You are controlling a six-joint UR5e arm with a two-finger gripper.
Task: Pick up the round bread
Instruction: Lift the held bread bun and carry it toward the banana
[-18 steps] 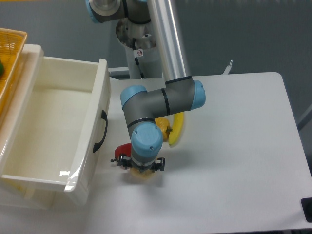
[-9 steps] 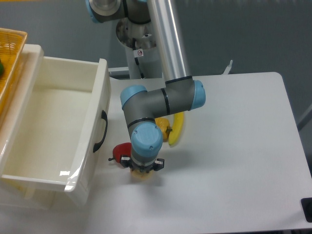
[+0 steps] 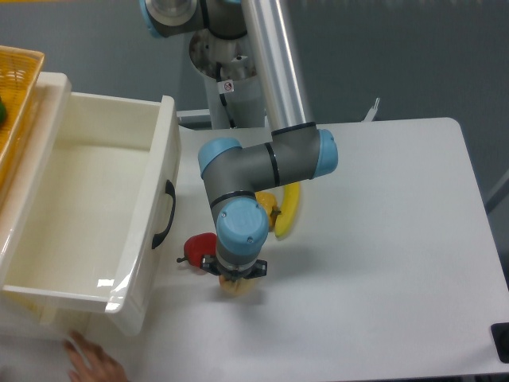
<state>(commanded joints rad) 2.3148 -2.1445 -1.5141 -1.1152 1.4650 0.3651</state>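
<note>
From the fixed camera, the only view, the arm reaches down over the left part of the white table (image 3: 382, 239), its wrist pointing straight down and hiding most of what lies beneath it. The gripper (image 3: 236, 278) sits low, right over the round bread (image 3: 236, 288), of which only a pale beige sliver shows under the black finger mounts. The bread lies well in from the table's front edge, a little right of the white bin (image 3: 95, 231) that stands along the left edge. The fingers look drawn in narrow around the bun, but the wrist covers their tips, so I cannot tell whether they have truly closed on it or merely bracket it.

Just to the left of the bread, touching or nearly so, is the red bell pepper (image 3: 199, 248). Behind the wrist, toward the table's middle, lie a banana (image 3: 289, 211) and a yellow-orange bell pepper (image 3: 267, 208), partly hidden by the arm. A person's hand (image 3: 94, 362) shows at the front left corner, below the bin, apart from the gripper.

I judge the step in hand to be the grasp itself, with the lift not yet made. The next move calls for a firm but gentle squeeze on the soft, lumpy bun, then a straight rise, keeping the left finger from dragging the red pepper along.
</note>
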